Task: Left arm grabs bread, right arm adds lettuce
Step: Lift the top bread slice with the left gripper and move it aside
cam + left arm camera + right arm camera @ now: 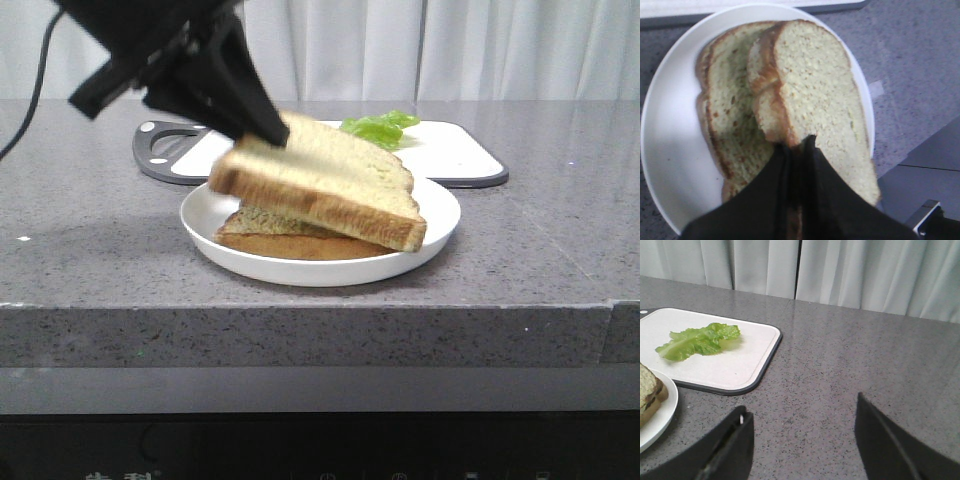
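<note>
Front view: the left gripper (262,125) pinches the top bread slice (320,180) tilted above a second slice (300,238) on the white plate (440,215), best lifted clear; left wrist view shows the pinched crust edge; right wrist view shows the right gripper (802,440) spread wide and empty, lettuce (697,341) on the cutting board (740,367).

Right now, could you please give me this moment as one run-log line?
left hand: shut on top bread slice, tilted over plate | right hand: open, above counter | lettuce: on cutting board
</note>
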`<state>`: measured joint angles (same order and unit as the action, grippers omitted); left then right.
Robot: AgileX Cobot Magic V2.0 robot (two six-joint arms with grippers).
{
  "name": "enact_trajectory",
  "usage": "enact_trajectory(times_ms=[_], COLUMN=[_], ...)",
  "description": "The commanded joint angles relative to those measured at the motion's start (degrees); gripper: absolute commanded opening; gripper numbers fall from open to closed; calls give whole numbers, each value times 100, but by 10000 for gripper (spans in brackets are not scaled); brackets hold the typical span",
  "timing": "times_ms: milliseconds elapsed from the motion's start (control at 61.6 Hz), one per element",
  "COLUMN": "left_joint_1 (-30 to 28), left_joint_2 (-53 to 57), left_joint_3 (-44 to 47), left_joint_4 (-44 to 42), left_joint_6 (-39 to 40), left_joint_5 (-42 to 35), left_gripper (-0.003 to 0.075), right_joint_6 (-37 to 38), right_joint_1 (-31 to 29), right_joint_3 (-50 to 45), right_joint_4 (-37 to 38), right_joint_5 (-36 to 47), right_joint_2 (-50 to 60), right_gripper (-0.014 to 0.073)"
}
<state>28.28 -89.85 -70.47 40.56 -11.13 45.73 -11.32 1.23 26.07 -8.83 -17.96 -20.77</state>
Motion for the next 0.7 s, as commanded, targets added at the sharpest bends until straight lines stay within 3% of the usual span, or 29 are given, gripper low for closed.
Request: enact_trajectory(times_ms=[0,373,682], left_joint_1=[38,-95,-1123], left_joint_2=[410,876,1229], left_joint_3=[-355,-432,-130], left_joint_4=[319,324,259], left_joint_6=[-19,-19,-47], left_joint_5=[-51,51,522], left_gripper=[-19,-19,-19], right_joint_6=[-28,-28,-28], right_joint_1=[-21,-21,-21], right_joint_3=[222,222,222], right_joint_4=[-29,-29,-29], right_joint_5=[437,437,464], right_joint_2=[-80,-80,-80], right_gripper=[467,467,467])
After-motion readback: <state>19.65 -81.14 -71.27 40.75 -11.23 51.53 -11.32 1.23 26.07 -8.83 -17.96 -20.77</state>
